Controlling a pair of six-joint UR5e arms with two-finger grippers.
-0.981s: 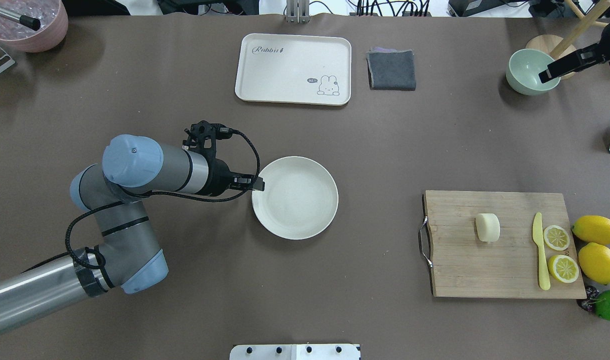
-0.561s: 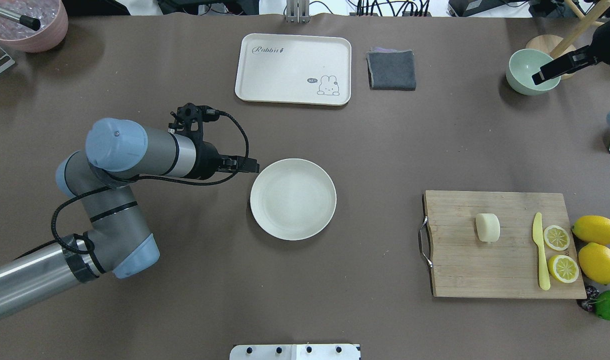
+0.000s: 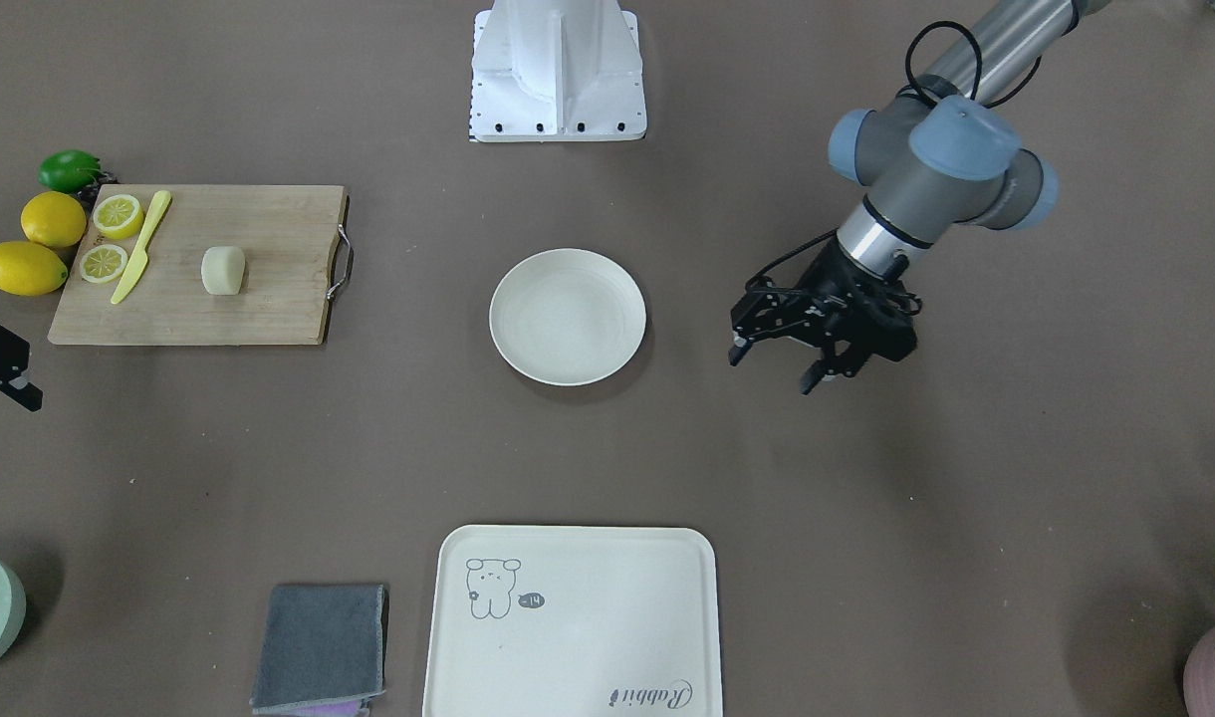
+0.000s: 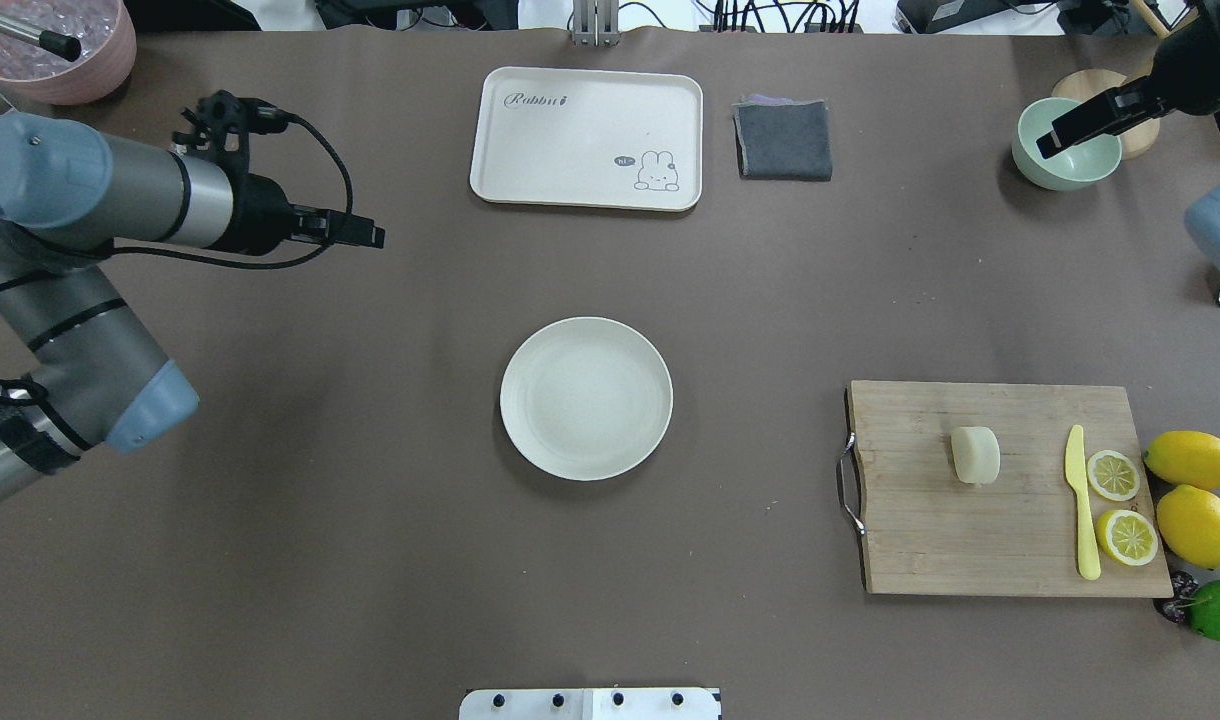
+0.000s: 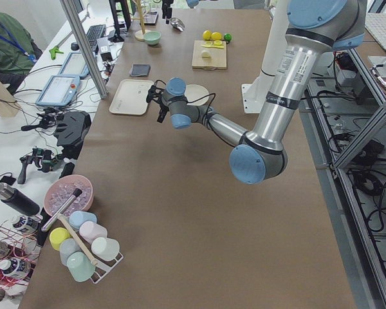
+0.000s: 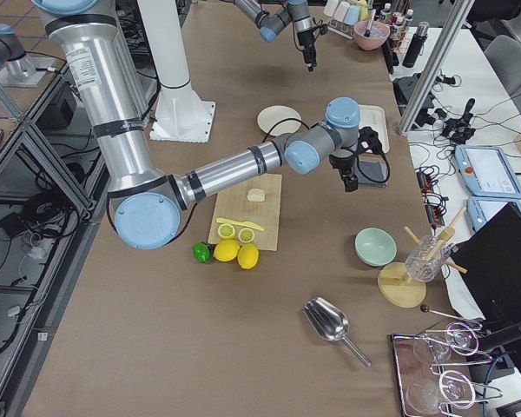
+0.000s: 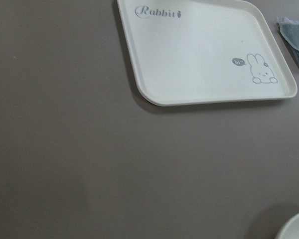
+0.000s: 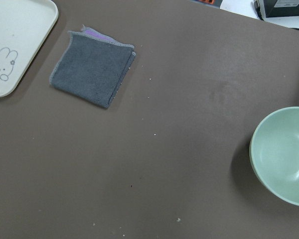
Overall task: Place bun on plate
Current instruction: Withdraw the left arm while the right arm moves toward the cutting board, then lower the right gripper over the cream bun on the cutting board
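On the brown table (image 4: 370,560), your left gripper (image 3: 773,368), fingers apart and empty, has pulled well back from the plate (image 4: 586,398). Your right gripper (image 4: 1055,138), wide open, has edged inward near the green bowl (image 4: 1080,172). The bun (image 4: 975,455) waits untouched on the cutting board (image 4: 930,540), so the pick is probably next.

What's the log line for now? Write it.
bun on board | plate bare | left gripper open, empty, apart from plate | right gripper near bowl, open | bun not yet picked

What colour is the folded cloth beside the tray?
Dark grey cloth with a purple edge; clearest in right wrist view.
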